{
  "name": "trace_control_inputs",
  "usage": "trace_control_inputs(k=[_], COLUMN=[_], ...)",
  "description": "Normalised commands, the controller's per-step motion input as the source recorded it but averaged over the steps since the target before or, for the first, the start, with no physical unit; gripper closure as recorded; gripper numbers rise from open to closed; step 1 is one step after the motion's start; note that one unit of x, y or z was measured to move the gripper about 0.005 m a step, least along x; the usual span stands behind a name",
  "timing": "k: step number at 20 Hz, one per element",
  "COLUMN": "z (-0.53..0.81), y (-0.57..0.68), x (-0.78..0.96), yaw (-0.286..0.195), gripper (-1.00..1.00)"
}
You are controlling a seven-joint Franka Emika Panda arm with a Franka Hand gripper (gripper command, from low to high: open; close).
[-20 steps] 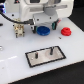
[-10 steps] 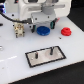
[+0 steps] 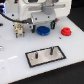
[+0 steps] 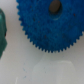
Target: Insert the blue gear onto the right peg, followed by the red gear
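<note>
Two gears sit on the desk [image 3: 10,55], neither on a peg yet. Blue gear [image 3: 43,30] lies flat right under my arm, apart from the plate [image 3: 46,56]; red gear [image 3: 65,32] is toward the exterior view's right, well apart from it. Wrist view is filled by the blue gear [image 4: 50,22], toothed rim sharp, hub hole near the frame edge. My end effector [image 3: 42,23] hangs over the blue gear; fingers show in both views, so I can tell it is wide open and holds nothing. Risks, as I judge: hub looks off-centre to me, so closing could catch the rim, tip or skid the gear. Two pegs look alike; right peg [image 3: 51,50] is thin, and a tilted gear would jam or miss it. The teal thing [image 4: 2,32] just beside the gear is my own finger.
</note>
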Motion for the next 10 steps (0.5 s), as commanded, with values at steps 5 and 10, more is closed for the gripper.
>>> trace_control_inputs(k=[5, 10], z=[-0.05, -0.15], y=[-0.02, 0.00], x=[-0.02, 0.07], yaw=[0.000, 0.000], gripper=[1.00, 1.00])
